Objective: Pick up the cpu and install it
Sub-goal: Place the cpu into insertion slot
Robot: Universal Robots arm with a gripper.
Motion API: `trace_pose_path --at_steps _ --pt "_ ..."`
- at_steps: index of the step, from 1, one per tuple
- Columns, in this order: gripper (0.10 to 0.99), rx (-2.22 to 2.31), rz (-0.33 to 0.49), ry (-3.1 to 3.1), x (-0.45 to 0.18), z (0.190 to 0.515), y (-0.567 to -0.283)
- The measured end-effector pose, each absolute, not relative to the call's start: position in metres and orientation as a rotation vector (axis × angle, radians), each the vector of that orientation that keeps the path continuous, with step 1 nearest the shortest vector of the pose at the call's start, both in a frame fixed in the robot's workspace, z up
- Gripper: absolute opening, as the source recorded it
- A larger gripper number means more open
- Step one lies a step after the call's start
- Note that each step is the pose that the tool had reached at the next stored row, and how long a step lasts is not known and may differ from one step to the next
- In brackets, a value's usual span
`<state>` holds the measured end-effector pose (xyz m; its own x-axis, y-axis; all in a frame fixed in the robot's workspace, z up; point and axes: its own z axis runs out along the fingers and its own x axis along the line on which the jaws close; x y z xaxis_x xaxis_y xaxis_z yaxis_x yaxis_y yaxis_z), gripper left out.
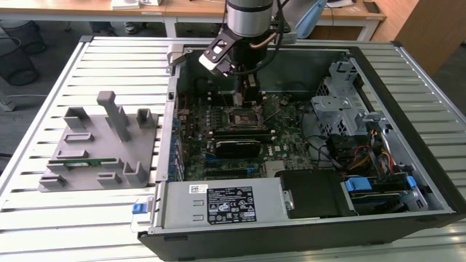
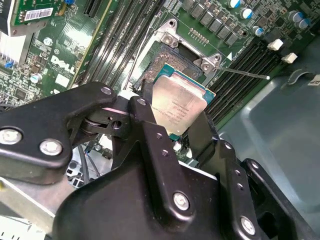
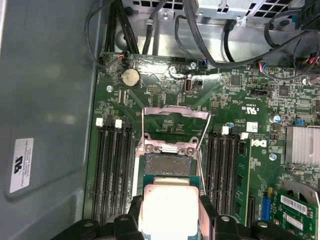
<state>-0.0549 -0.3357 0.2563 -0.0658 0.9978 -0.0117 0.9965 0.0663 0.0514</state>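
I see the gripper [image 1: 248, 97] reaching down into the open computer case [image 1: 291, 236], which fills the centre and the exterior view's right. The arm comes in from the top centre of that frame, with the fingers low over the motherboard [image 1: 280, 144].

In the second wrist view the gripper [image 2: 175, 114] has its jaws closed narrow on the cpu [image 2: 181, 102]. The 2 black fingers [image 2: 150, 131] press on opposite edges of the chip, and its silvery metal top faces the camera. In the first wrist view the cpu [image 3: 167, 210] sits between the same 2 fingers of the gripper [image 3: 170, 214].

The cpu hangs just over the near edge of the open cpu socket [image 3: 167, 164], whose pin field is uncovered; only a strip of that field shows past the chip in both wrist views. I cannot tell whether the chip touches the socket. The metal load plate [image 3: 175, 131] stands swung up on the far side of the socket. Black memory slots [image 3: 112, 170] run along both flanks of the socket, and a coin cell battery [image 3: 131, 77] lies beyond the load plate.

On the exterior view's left, a grey parts fixture [image 1: 102, 142] rests on the slatted table [image 1: 43, 229], well apart from the case. A green memory stick [image 1: 80, 162] lies in its lower left part. The power supply [image 1: 218, 204] lies along the bottom edge of the case.
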Motion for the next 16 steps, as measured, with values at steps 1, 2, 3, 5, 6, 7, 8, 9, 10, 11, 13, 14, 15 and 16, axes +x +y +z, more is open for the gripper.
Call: trace_pose_path --at_steps 1,2,3,5,6,7,8,9,10,11,13,14,15,16 --pt "0.529 2.117 0.046 2.261 -0.055 0.2553 -0.3356" --pt "0.529 2.117 0.046 2.261 -0.0549 0.2548 -0.3356" --pt "0.529 2.117 0.045 2.261 -0.055 0.2547 -0.3357" --pt "0.529 2.117 0.045 2.261 -0.0549 0.2542 -0.3356" --pt "0.529 2.117 0.046 2.261 -0.0549 0.2539 -0.3356" --pt "0.529 2.117 0.046 2.261 -0.0549 0.2535 -0.3356" --pt "0.529 2.117 0.046 2.261 -0.0547 0.253 -0.3356" --pt "0.529 2.117 0.045 2.261 -0.054 0.2527 -0.3356" --pt "0.529 2.117 0.045 2.261 -0.053 0.2523 -0.3356" --pt "0.529 2.117 0.045 2.261 -0.0519 0.2518 -0.3356" --pt "0.529 2.117 0.046 2.261 -0.0508 0.2506 -0.3356" --pt "0.529 2.116 0.045 2.261 -0.0508 0.2499 -0.3356" --pt "0.529 2.116 0.045 2.261 -0.0507 0.2489 -0.3356" --pt "0.529 2.116 0.045 2.261 -0.0507 0.2478 -0.3356"
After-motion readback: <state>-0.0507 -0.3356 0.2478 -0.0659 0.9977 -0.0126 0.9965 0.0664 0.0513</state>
